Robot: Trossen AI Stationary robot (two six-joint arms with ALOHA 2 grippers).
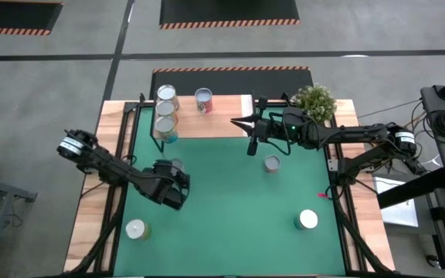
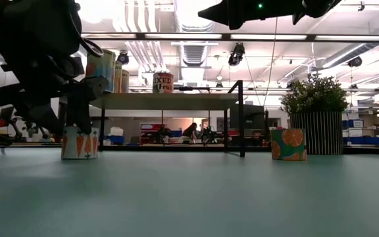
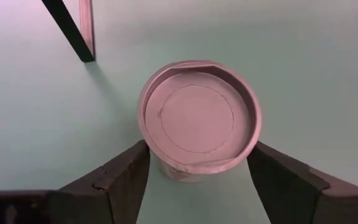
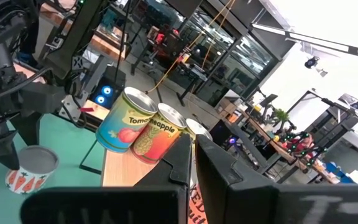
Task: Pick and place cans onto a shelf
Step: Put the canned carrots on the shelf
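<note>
I had the left gripper [image 3: 197, 180] lowered over the carrot-labelled can [image 3: 197, 118], left of centre in the high view; its fingers [image 3: 114, 180] stood apart, one on each side of the can's wall, already clamped on it. To do this grasp well, I judged I should keep the can centred between the pads, hold it evenly so it would not skid or tip, then lift straight up.

The shelf [image 1: 222, 123] sat at the upper middle of the high view with four cans [image 1: 166, 110] along its left part and bare board to the right. One black shelf leg [image 3: 70, 30] stood near the can, so I reckoned the lift had to clear it. The right gripper [image 1: 240, 122] hung, fingers together, over the shelf's right part, crowding that open room.
</note>
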